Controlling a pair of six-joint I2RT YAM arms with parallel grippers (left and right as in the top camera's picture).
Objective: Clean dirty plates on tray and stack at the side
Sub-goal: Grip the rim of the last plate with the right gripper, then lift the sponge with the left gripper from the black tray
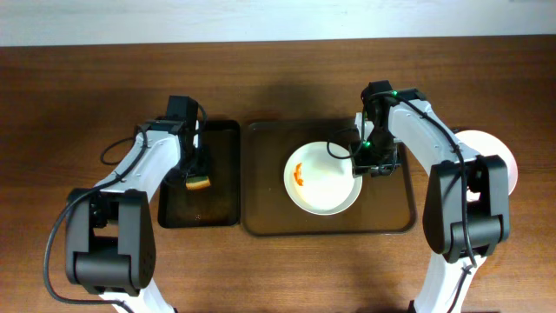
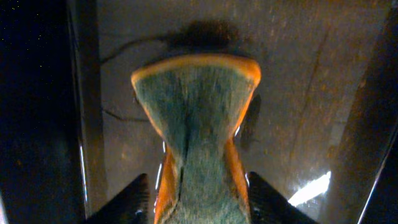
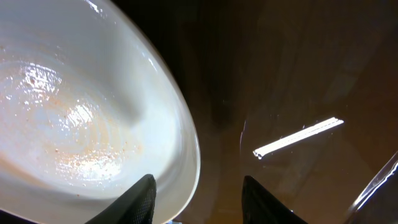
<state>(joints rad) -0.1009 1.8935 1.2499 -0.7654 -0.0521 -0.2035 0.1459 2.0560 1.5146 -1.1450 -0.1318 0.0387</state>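
A white plate (image 1: 323, 178) with an orange-red smear (image 1: 298, 174) lies in the large dark tray (image 1: 261, 222). In the right wrist view the plate (image 3: 74, 112) shows faint orange residue. My right gripper (image 1: 375, 162) (image 3: 199, 200) is open and straddles the plate's right rim, one finger over the inside and one outside, not closed on it. My left gripper (image 1: 196, 167) (image 2: 199, 200) is shut on a green-and-orange sponge (image 1: 198, 182) (image 2: 196, 118), pinching it at the waist above the small dark tray (image 1: 221, 196).
A stack of white plates (image 1: 499, 156) sits on the wooden table at the far right, partly hidden behind my right arm. The small tray's wet floor (image 2: 298, 74) shows streaks. Both trays have raised rims.
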